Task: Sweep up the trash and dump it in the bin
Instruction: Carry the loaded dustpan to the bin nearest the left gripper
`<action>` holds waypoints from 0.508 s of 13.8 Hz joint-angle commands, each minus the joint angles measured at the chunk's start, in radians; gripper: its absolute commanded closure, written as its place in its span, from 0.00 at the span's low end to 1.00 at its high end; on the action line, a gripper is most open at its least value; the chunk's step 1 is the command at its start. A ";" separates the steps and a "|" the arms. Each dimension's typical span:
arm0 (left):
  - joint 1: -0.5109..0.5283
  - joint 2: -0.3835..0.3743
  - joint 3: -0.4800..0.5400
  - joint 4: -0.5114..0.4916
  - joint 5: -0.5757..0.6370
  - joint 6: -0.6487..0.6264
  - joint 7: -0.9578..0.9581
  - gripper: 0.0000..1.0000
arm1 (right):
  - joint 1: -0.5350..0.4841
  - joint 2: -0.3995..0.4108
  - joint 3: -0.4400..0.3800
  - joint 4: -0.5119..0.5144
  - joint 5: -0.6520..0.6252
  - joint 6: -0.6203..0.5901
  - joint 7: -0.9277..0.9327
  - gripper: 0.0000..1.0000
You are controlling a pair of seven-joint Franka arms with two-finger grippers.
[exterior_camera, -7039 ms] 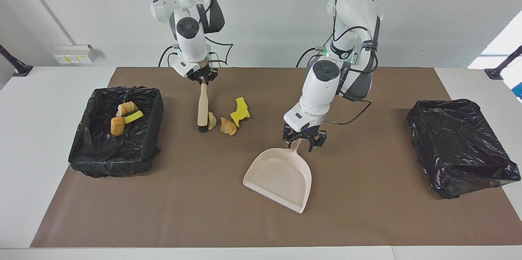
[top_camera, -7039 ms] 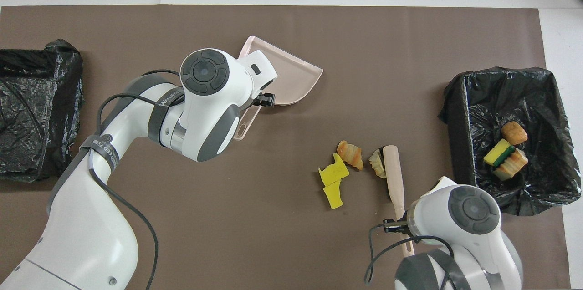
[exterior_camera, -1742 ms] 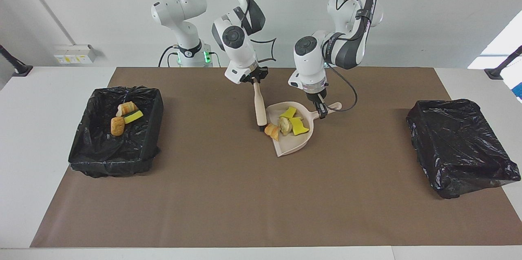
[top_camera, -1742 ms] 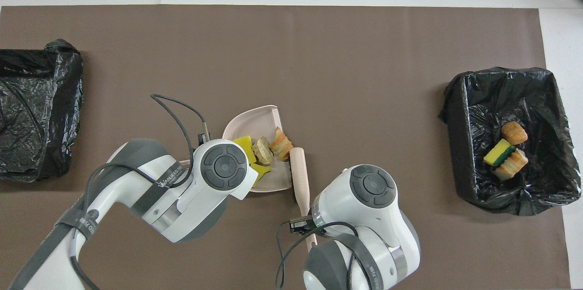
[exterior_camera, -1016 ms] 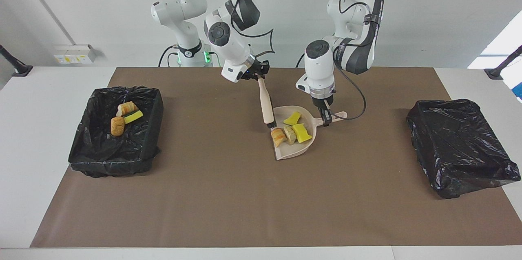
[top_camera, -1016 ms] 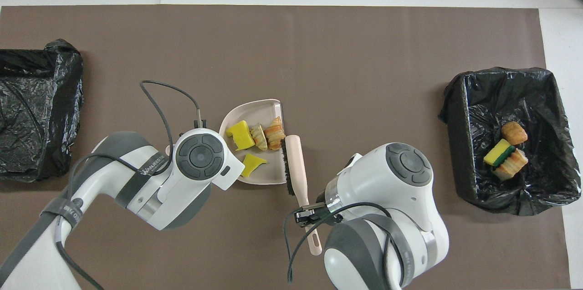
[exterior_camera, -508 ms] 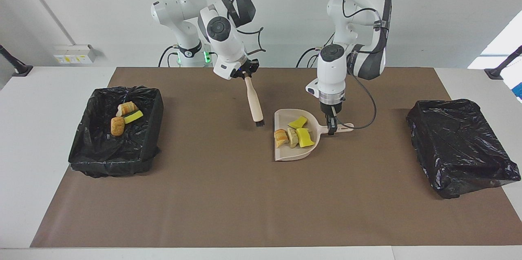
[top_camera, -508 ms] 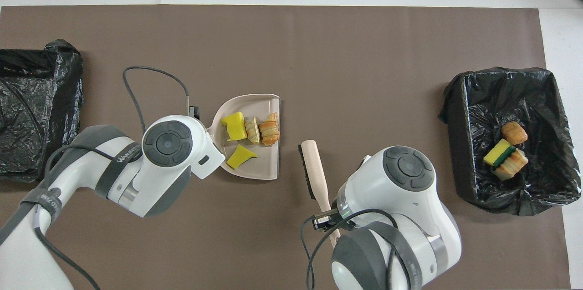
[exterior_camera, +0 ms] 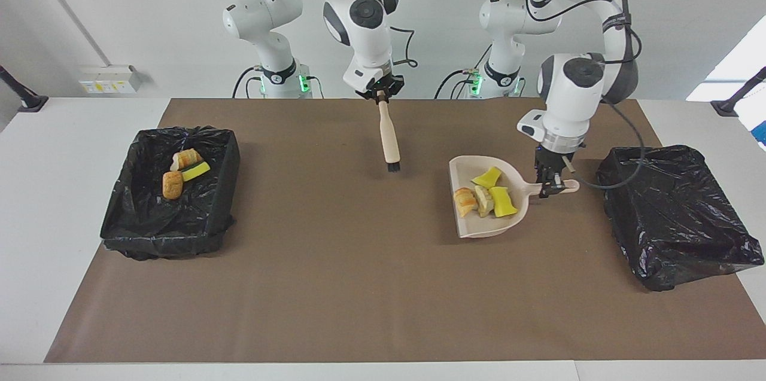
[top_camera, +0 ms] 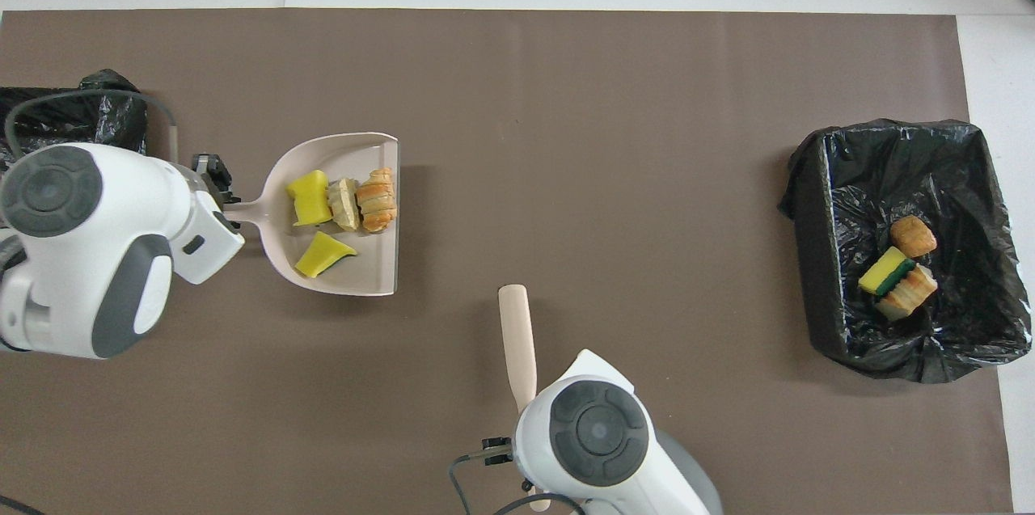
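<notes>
Here, the beige dustpan [exterior_camera: 486,201] was held by its handle in the left gripper [exterior_camera: 549,180], jaws closed on the handle. The pan was seen raised over the brown mat [exterior_camera: 359,285], a shadow thrown under it, just beside the empty black-lined bin [exterior_camera: 673,213] at the left arm's end of the table. The pan's open edge was pointed away from that bin, toward the middle of the table.

Four pieces of trash were carried in the pan: two yellow sponge pieces [exterior_camera: 501,201], a tan lump [exterior_camera: 482,200] and a striped brown bread-like lump [exterior_camera: 464,201]. In the overhead view three of them were lined up in a row across the pan, touching, with the second yellow piece [top_camera: 322,254] lying apart, nearer the robots.

The hand brush [exterior_camera: 389,139] was gripped at its handle end by the right gripper [exterior_camera: 381,95], fingers clamped on it. The brush was held bristles-down, nearly level, over the mat near the robots' edge, well apart from the pan. Whether the bristles touched the mat could not be told.

Three more scraps were seen inside the second black-lined bin [exterior_camera: 170,237] at the right arm's end: a green-topped yellow sponge [top_camera: 886,272], a striped bread-like piece [top_camera: 908,291] touching it, and a brown lump [top_camera: 914,236] just beside them.
</notes>
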 commanded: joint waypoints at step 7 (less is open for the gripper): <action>0.463 0.139 -0.003 0.486 -0.179 -0.338 0.393 1.00 | 0.195 0.180 -0.003 0.008 -0.066 0.259 0.287 1.00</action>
